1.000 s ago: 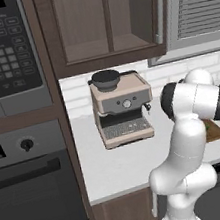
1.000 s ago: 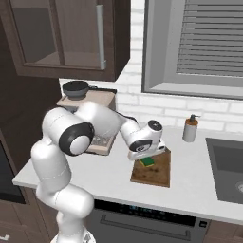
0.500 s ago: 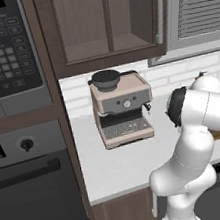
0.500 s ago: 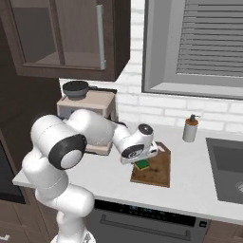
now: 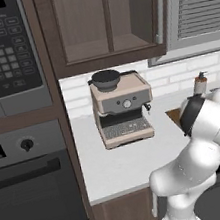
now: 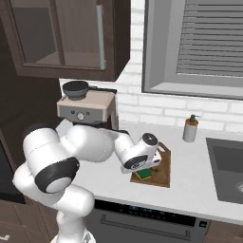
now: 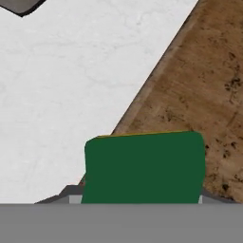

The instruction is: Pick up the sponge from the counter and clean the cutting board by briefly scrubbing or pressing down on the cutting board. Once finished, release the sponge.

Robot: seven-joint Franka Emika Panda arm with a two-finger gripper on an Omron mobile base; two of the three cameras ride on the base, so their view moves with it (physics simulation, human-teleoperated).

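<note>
- As the sponge (image 6: pixel 143 174) is sitting on the near-left corner of the cutting board (image 6: pixel 161 172), the pick-up part is looking done and the scrub/press part is prob. underway.
- In the hand view the sponge (image 7: pixel 144 167), green top w/ a thin yellow edge, is lying right up against the camera, half over the board's (image 7: pixel 204 95) edge, w/ the white counter (image 7: pixel 71 85) to one side.
- The gripper (image 6: pixel 144 167) is hanging low right over the sponge; the fingers are hiding behind the sponge, so I cannot tell for sure if they are pinching it, though it is looking held.
- What is remaining, by my read: finishing the press on the board, then letting go of the sponge and lifting clear.
- The board is lying on the counter (image 6: pixel 199 175) between the coffee machine (image 6: pixel 85 107) on the left and the sink (image 6: pixel 228 166) on the right, w/ a soap bottle (image 6: pixel 191 129) standing beyond it near the wall.
- Writing: the microwave (image 5: pixel 0 49) display at top left is showing yellow digits, approx. "02:13" but cropped; keypad labels too small to read. No brand showing on the coffee machine (image 5: pixel 122 110) or bottle.
</note>
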